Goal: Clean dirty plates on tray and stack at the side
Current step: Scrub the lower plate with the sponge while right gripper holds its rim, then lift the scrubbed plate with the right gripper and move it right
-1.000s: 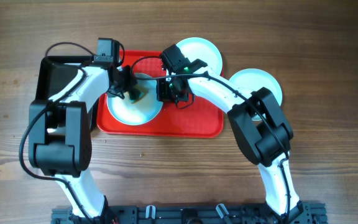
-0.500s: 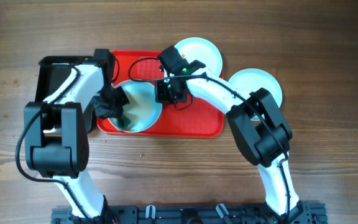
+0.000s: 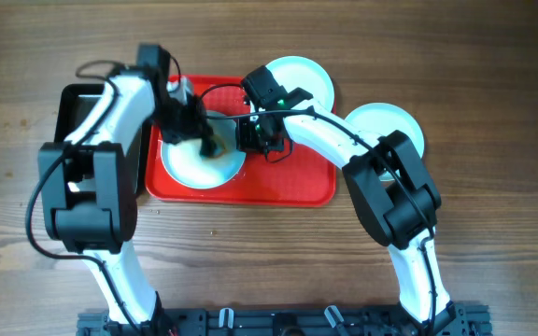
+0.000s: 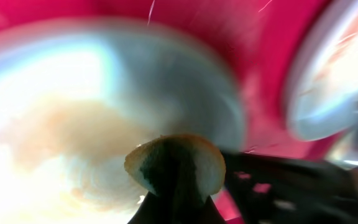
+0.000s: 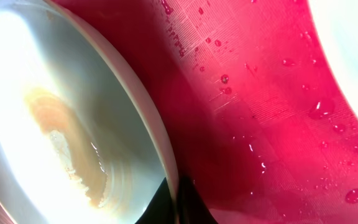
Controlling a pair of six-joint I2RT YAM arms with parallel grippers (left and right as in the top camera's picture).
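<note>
1. My L fingers (image 4: 171,208) clamp a sponge (image 4: 176,163), lifted just above the smeared plate (image 5: 55,112).
2. R fingers (image 5: 191,208) pinch that plate's right rim.
3. Plate sits on left of wet red tray (image 3: 288,182).
4. 2nd plate (image 3: 302,79) overlaps tray's far-right corner; 3rd plate (image 3: 390,126) on bench (image 3: 493,75), right of tray.

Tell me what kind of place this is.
Probably a robot lab bench staged for dishwashing practice: left arm and right arm at a wooden table, a red tray, a smeared white plate.
</note>
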